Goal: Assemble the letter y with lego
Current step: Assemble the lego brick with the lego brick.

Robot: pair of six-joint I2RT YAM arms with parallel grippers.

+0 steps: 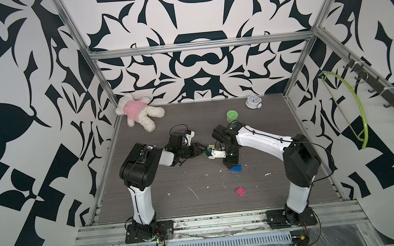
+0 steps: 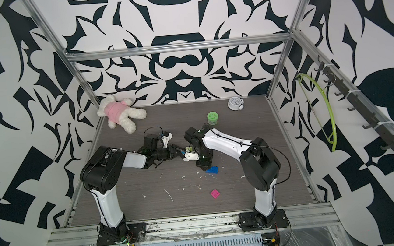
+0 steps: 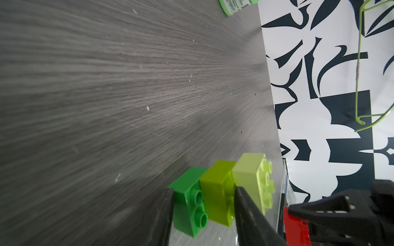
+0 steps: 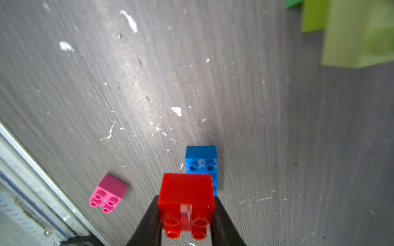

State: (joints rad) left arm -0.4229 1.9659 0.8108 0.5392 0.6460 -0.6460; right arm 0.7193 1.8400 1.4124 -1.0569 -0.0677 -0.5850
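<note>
A pink square brick (image 1: 241, 190) lies alone, studs up, nearest the front of the bench (image 1: 173, 203). Farther in, a longer blue brick (image 1: 236, 168) lies flat, partly hidden beneath the right hand (image 4: 186, 199), whose narrow jaws grip a red square brick (image 4: 186, 187). Just beside it, the left hand (image 3: 202, 191), jaws part-way apart, clamps a stack (image 3: 217, 191) of three joined bricks turned sideways: green, lime, pale lime. The bench is grey woodgrain, flecked with white scraps. Beyond stand a round green tub (image 1: 232, 115), a small white clock (image 1: 252, 102) and a plush toy (image 1: 139, 111). Bold black-and-white patterned walls (image 1: 199, 74) enclose everything.
</note>
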